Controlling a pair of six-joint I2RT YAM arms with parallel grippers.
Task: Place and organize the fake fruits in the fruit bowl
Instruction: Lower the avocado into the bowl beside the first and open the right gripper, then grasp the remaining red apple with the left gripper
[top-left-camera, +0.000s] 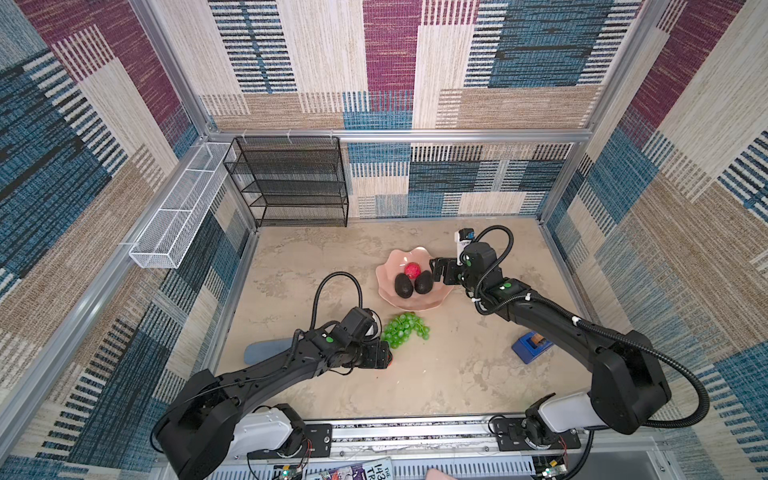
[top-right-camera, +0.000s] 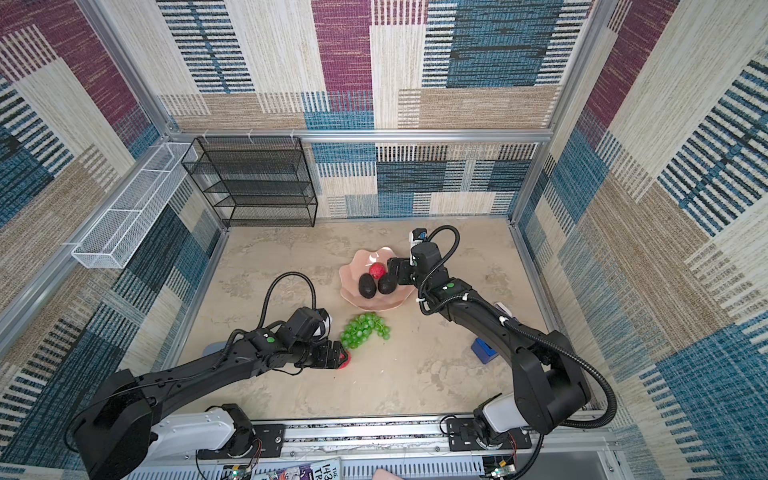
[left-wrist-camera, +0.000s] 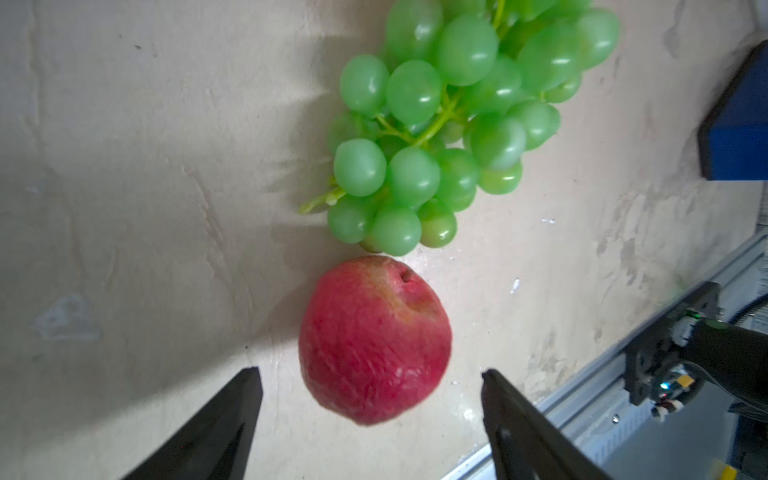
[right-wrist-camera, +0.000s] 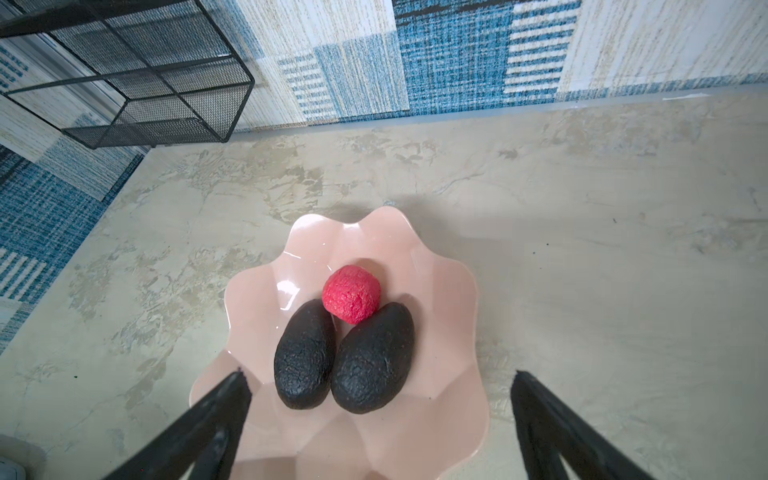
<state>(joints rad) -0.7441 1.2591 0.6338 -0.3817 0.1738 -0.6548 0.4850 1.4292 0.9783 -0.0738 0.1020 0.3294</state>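
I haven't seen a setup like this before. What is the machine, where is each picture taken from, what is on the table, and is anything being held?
These are two black robot arms on a tabletop. Each ends in a two-fingered end effector. Two pictures look down from overhead, side by side, and show nearly the same scene. The other two come from cameras on the arms' wrists.

A pink scalloped bowl holds two dark avocados and a red bumpy fruit. On the table lie a bunch of green grapes, a smoother red fruit next to it, and a blue box.

The left end effector is open, with its fingers on either side of that smoother red fruit but not touching it. The right end effector is open and points at the bowl. Nothing is held.
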